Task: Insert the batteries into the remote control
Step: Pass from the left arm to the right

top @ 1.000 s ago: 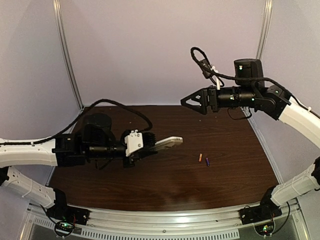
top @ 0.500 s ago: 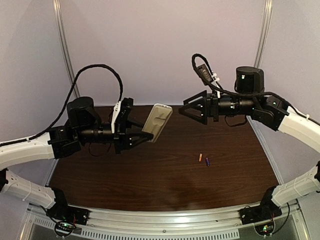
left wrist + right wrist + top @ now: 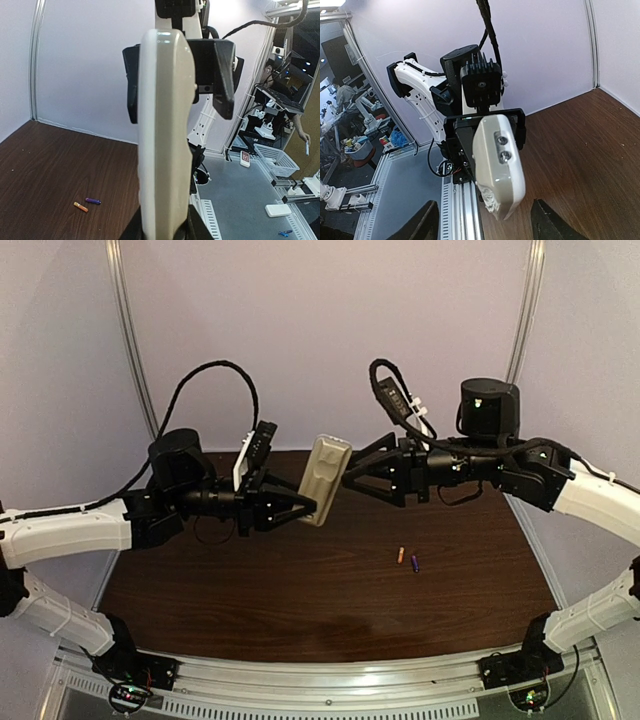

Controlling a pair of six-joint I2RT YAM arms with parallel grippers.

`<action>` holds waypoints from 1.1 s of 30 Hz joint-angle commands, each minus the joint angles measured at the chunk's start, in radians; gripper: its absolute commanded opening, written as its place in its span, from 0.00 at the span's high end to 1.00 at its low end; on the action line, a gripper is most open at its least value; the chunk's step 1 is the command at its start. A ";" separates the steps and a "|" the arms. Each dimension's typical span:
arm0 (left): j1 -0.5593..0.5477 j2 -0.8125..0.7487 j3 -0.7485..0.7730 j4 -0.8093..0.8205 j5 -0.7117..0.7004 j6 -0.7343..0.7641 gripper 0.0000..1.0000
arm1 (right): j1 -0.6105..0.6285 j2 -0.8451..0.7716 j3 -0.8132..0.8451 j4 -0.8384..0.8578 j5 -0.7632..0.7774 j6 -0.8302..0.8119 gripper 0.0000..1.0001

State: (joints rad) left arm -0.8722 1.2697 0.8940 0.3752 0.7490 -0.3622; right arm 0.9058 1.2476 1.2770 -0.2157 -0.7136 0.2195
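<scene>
Remote control point(image 3: 325, 480), a slim white plastic handset with a beige-grey back, is held up in the air above the middle of the dark brown wood-grain table point(image 3: 300, 590), tilted nearly upright. The left gripper point(image 3: 303, 507) clamps its lower end, and in the left wrist view that end is cut off by the bottom edge, so only the narrow side shows. The front face and the battery bay cannot be made out in any view, and any print on the handset is too small to read. Its upper end, with two small round openings, sits just in front of the fingers of the right gripper point(image 3: 348, 478), whose jaws stand apart on either side with gaps showing in the right wrist view. Further right, two small slim batteries, one orange point(image 3: 400, 554) and one purple point(image 3: 415, 564), lie just beside each other on the table. Pale lilac-grey wall panels close in the table; the wrist views show blurred neighbouring benches beyond.
</scene>
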 commanded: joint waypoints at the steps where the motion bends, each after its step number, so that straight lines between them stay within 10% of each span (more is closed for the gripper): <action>1: 0.005 0.025 -0.012 0.172 0.055 -0.088 0.92 | 0.007 0.020 -0.012 0.059 0.041 0.048 0.41; 33: 0.005 0.106 -0.019 0.250 0.097 -0.142 0.92 | 0.008 0.107 0.022 0.126 0.037 0.110 0.69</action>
State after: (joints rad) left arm -0.8692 1.3617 0.8692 0.5697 0.8082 -0.5037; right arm 0.9096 1.3434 1.2709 -0.0864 -0.6842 0.3393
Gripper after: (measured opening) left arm 0.218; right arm 0.340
